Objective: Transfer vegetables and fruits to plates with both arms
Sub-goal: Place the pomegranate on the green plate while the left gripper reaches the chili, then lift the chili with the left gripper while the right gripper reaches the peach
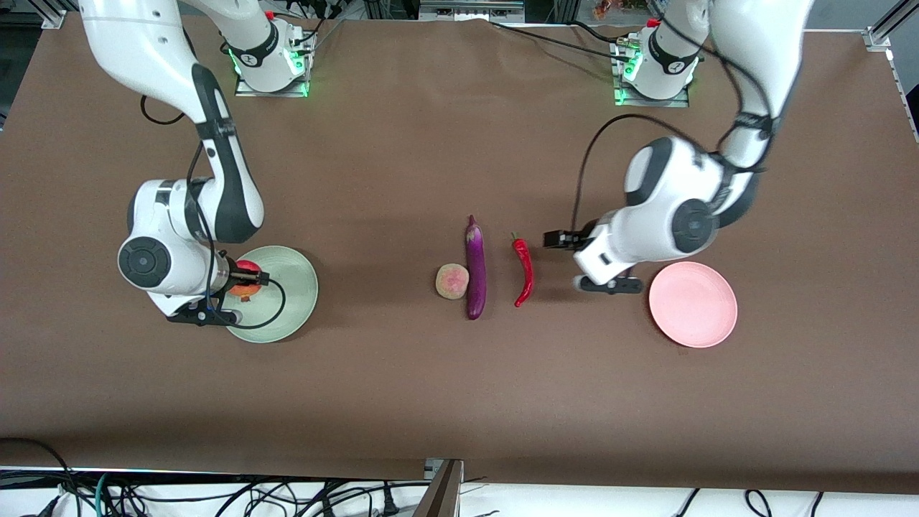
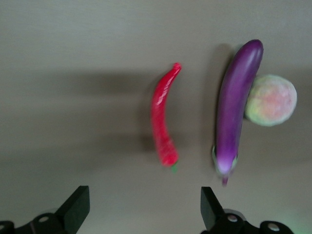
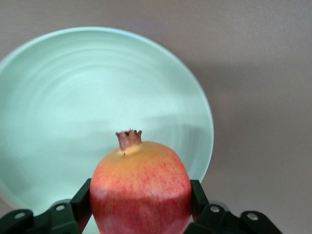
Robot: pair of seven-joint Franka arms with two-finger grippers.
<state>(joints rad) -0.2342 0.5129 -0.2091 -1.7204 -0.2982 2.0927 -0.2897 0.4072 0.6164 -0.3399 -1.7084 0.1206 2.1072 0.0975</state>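
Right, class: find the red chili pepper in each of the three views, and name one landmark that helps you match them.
Front view: the red chili pepper lies mid-table, between the eggplant and the left pincer.
Left wrist view: the chili lies at centre, ahead of the open pincer.
Right wrist view: not in it.
Shared landmark: the eggplant alongside the chili, in the front and left wrist views.

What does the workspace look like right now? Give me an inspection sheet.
Surface: brown table.
Job's things: peach touches eggplant; chili pepper beside them, apart; pink plate bare; green plate under the held pomegranate.
Clutter: nothing seen.
Grippers: right gripper shut on pomegranate over green plate; left gripper open, over the table between chili pepper and pink plate.
Cables: black cable loops along the left arm; another along the right arm.
Surroundings: loose cables below the table's near edge.
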